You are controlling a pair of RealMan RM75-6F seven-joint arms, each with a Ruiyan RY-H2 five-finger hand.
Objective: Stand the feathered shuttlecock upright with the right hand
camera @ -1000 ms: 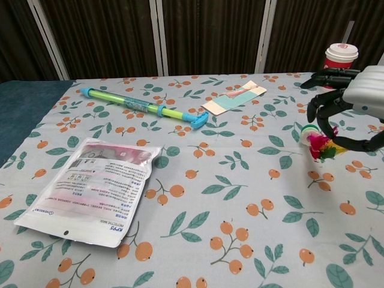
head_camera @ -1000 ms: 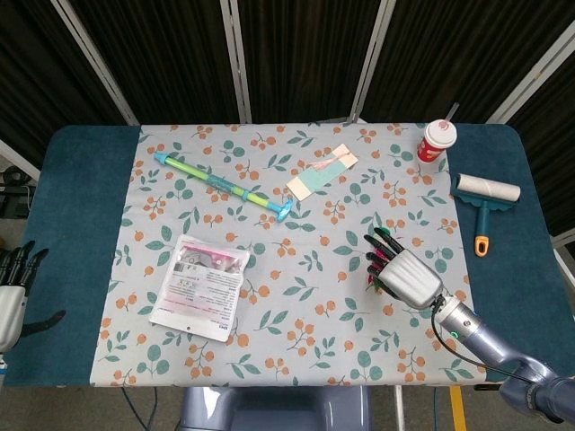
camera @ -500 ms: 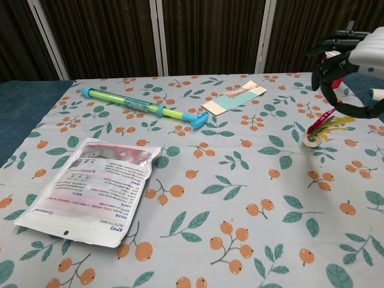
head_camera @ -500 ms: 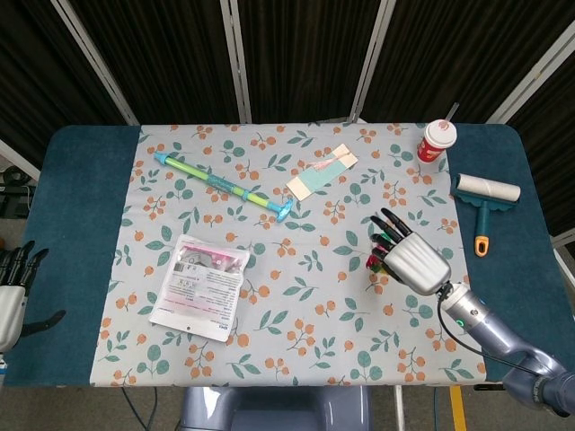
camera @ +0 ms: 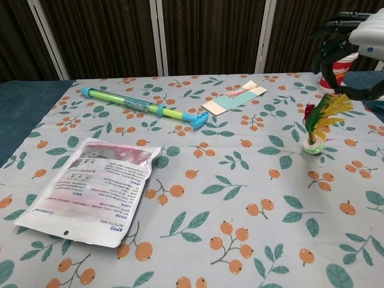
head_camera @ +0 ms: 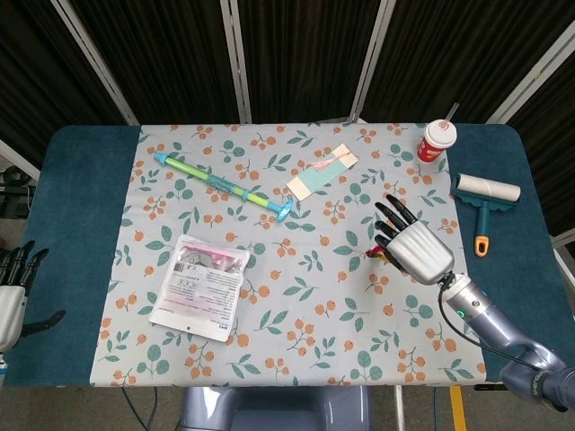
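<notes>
Standing now: shuttlecock (camera: 316, 127), apparently released.

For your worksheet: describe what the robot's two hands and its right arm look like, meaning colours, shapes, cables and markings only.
The right hand has a rounded silver-grey shell as its back and slim black fingers. Its forearm is a glossy blue-grey tube with a small green light and a thin dark cable alongside. The left hand looks alike: pale shell, black fingers.

Feathered shuttlecock (camera: 317, 128) upright on floral tablecloth (camera: 240, 198), right hand (camera: 355, 43) above it, fingers (camera: 333, 27) spread
</notes>
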